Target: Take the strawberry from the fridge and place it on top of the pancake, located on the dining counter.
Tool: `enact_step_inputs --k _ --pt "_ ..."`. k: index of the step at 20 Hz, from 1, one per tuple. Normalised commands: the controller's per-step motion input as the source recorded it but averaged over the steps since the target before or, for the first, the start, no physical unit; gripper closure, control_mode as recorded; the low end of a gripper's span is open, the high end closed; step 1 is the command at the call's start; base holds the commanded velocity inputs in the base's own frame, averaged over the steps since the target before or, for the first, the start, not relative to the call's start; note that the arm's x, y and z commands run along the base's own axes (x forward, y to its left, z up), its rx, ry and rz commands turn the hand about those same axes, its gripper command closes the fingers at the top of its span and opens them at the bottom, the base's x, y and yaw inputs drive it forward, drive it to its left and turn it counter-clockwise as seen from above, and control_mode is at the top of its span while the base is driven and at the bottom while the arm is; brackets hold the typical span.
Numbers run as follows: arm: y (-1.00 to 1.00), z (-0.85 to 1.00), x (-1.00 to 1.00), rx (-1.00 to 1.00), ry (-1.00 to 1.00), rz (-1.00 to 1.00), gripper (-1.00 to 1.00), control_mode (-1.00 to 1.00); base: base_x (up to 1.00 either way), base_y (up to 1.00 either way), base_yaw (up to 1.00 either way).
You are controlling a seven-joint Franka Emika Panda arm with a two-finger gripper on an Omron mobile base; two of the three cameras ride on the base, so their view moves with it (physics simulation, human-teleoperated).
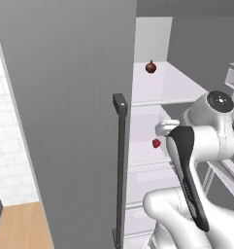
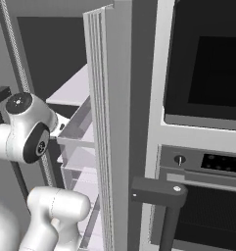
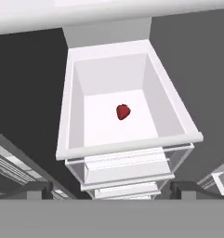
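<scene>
The fridge (image 1: 65,121) stands open, its white shelves showing past the grey door. The strawberry (image 3: 123,111), small and bright red, lies alone on the floor of a white shelf tray (image 3: 127,144). From the left base view the strawberry (image 1: 156,143) sits on the middle shelf, just beyond the arm's white hand. My gripper (image 3: 112,190) hovers above and short of the tray, open wide, with nothing between its dark fingertips (image 3: 36,188). The pancake and the dining counter are out of view.
A darker maroon fruit with a stem (image 1: 150,67) rests on the shelf above. The door's dark bar handle (image 1: 121,165) runs down left of the arm. The other fridge door's edge (image 2: 107,122) stands on the right, with a black oven (image 2: 207,63) and its handle (image 2: 158,193) beyond.
</scene>
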Motion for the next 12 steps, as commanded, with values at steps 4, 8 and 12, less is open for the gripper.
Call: enact_step_inputs --k 4,8,12 --pt "-0.21 -0.61 0.39 0.00 -0.02 0.01 -1.00 -1.00 0.00 0.00 0.00" --pt "-0.24 -0.47 0.61 0.00 0.03 0.00 -1.00 -1.00 0.00 0.00 0.00" --pt "-0.15 -0.30 0.69 0.00 0.12 0.00 -1.00 -1.00 0.00 0.00 0.00"
